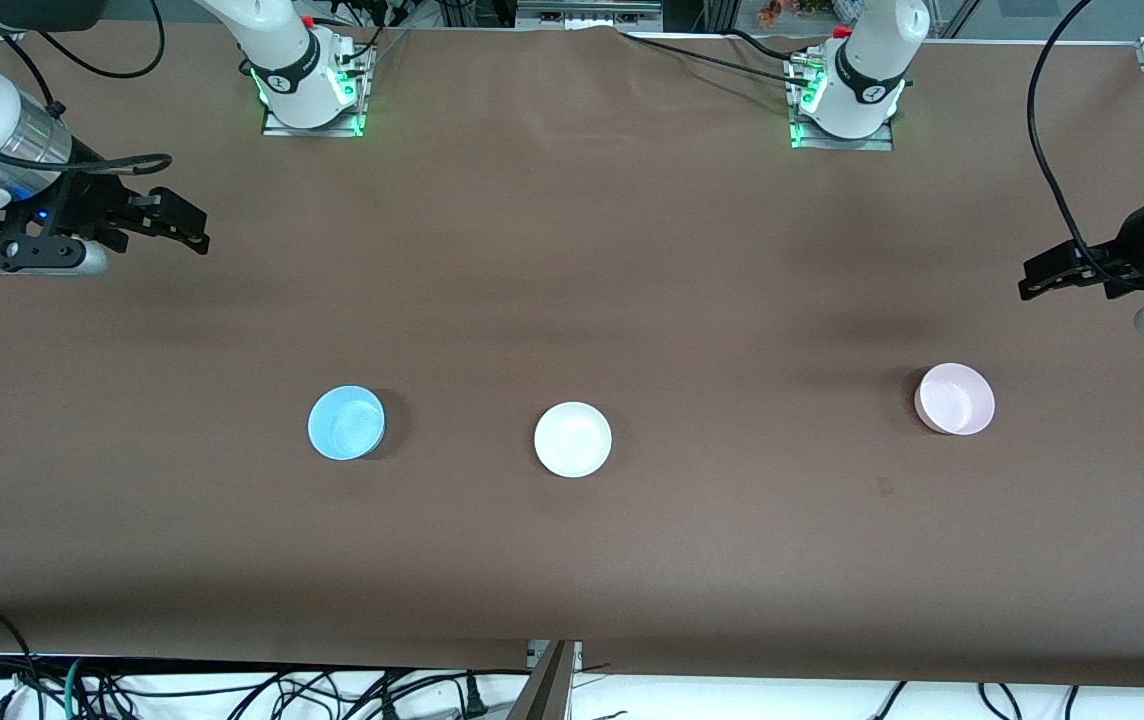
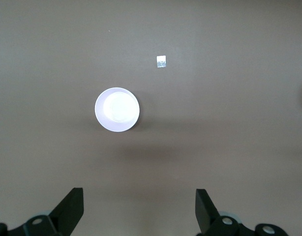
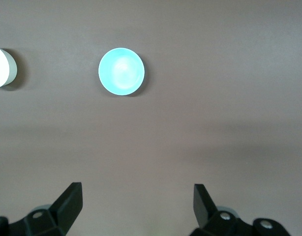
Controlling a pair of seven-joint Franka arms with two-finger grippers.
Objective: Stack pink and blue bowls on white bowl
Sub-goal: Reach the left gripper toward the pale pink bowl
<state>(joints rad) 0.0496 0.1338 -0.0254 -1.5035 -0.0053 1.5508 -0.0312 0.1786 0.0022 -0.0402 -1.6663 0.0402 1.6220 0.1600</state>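
Note:
Three bowls stand apart in a row on the brown table. The light blue bowl [image 1: 346, 423] is toward the right arm's end, the white bowl [image 1: 573, 439] in the middle, the pale pink bowl [image 1: 954, 399] toward the left arm's end. My right gripper [image 1: 194, 228] is open and empty over bare cloth at its end of the table. Its wrist view shows the blue bowl [image 3: 121, 71] and the white bowl's edge [image 3: 1, 67] past its open gripper [image 3: 137, 191]. My left gripper [image 1: 1034, 280] is open and empty over bare cloth. Its wrist view shows the pink bowl [image 2: 117, 109] past its open gripper [image 2: 139, 196].
A small square of tape [image 2: 162, 62] lies on the cloth near the pink bowl. The arm bases [image 1: 310, 95] [image 1: 844, 105] stand along the table's edge farthest from the front camera. Cables [image 1: 232, 690] hang below the edge nearest that camera.

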